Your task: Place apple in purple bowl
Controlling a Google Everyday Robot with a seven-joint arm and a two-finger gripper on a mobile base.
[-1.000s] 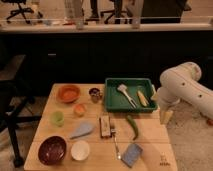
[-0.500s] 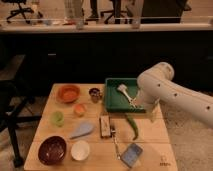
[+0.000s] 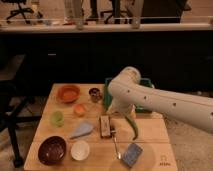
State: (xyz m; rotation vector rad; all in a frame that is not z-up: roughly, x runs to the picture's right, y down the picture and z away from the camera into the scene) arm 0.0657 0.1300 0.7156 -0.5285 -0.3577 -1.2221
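One apple is what you're after, and it sits on the desk left of centre, just below the orange bowl and just beside the light-green round thing. It is nowhere near in hand, so I'd judge you're on the reach, the very first step. The white arm sweeps in from the right, its bulk over the left end of the green tray. The pincer is tucked low under that bulk, to the right of the apple and apart from it. Whether it's spread or closed I cannot tell, and I see nothing carried. Your next move calls for sliding left and down onto the apple, and mind the small dark cup and the brown box flanking that path. After the grab, the purple bowl waits at the near left corner, beside the white bowl. Pick the dark one, not its pale neighbour.
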